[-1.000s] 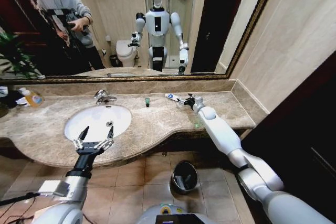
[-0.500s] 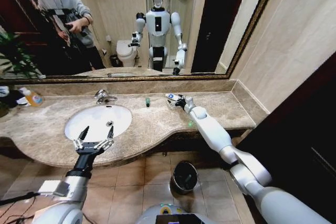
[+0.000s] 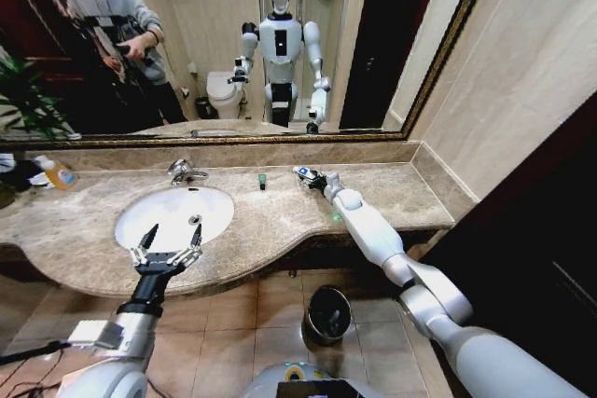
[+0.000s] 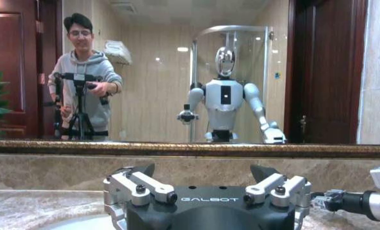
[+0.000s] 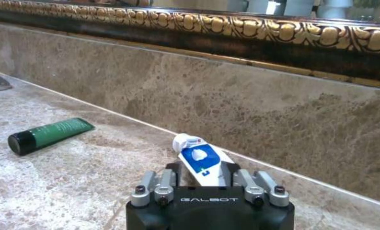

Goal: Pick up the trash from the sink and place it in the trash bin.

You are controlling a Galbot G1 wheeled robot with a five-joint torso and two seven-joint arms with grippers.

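On countertop | right hand marked GALBOT | closing on blue-white packet

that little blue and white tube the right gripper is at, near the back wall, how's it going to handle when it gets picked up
The blue-white tube looks small and thin, so probably very light. It seems a soft squeeze tube, likely to dent or flex under the right gripper. Lying flat on the polished marble countertop, it may slide or roll if nudged.
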